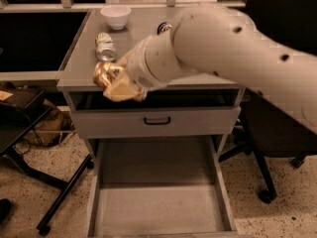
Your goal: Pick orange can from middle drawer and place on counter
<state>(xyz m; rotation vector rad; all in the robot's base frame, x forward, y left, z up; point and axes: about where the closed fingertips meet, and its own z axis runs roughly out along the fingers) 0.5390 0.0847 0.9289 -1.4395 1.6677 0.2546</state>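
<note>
My gripper (116, 83) is shut on the orange can (105, 74), shiny and crinkled, held at the front left edge of the grey counter (79, 63), just above its lip. My big white arm reaches in from the upper right and hides much of the counter's right side. The middle drawer (158, 207) is pulled out below, its flat grey floor bare.
On the counter lie a silver-white can (104, 46), a white bowl (116, 16) at the back and a blue can (163, 27) partly hidden by my arm. A grey drawer with a black handle (157, 120) is shut. An office chair (277, 133) stands right; a black stand (49, 182) left.
</note>
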